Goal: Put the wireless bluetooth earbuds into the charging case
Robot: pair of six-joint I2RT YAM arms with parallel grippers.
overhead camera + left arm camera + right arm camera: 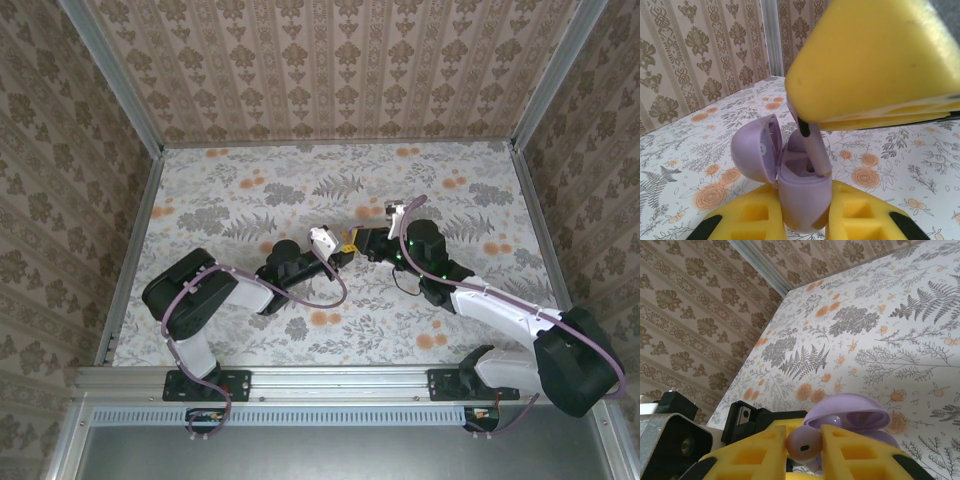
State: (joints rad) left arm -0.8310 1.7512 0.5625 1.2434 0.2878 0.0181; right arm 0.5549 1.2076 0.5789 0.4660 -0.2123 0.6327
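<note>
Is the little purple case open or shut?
Open. The lid of the charging case is swung aside, showing its hollow inside with an earbud stem poking in.

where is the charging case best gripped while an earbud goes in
Grip the charging case by its rounded lower body, from below, as the left gripper does: the lid hangs open sideways and the earbud enters from above.

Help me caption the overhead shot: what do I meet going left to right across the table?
left arm → left gripper → right gripper → right arm
</note>
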